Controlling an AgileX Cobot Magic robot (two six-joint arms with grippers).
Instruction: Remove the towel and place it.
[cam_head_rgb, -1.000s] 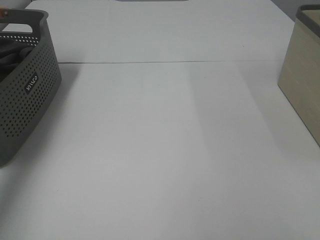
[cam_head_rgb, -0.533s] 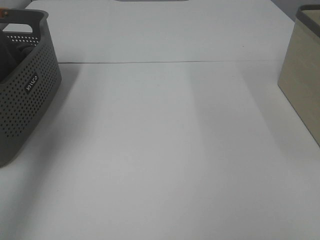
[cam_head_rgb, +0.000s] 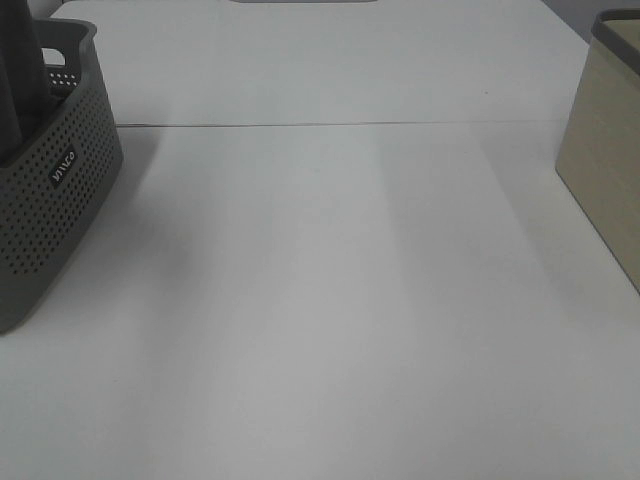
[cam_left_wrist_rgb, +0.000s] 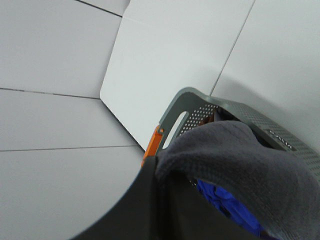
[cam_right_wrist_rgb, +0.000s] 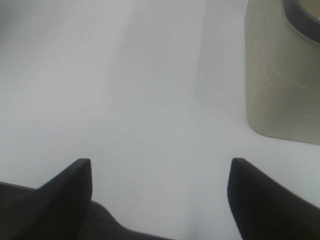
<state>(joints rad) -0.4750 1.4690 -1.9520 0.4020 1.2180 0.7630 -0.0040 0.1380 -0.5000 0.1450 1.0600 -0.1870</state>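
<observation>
Charcoal terry, the towel (cam_head_rgb: 22, 75) hangs in a column out of the grey basket (cam_head_rgb: 60, 190) at the table's (cam_head_rgb: 330, 300) left side, and its top runs out of the high view. The left gripper (cam_left_wrist_rgb: 159, 172) is clamped on the towel's bunched end, above a blue cloth (cam_left_wrist_rgb: 225, 202) in the basket. The right gripper (cam_right_wrist_rgb: 160, 165) hovers over the table near the beige bin (cam_right_wrist_rgb: 280, 75), fingers wide apart.

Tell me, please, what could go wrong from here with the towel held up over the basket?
The blue cloth lies directly under the raised towel and may cling and come out with it. The towel's lower part hangs inside the basket, so it may catch the rim and tug the basket along the table.
</observation>
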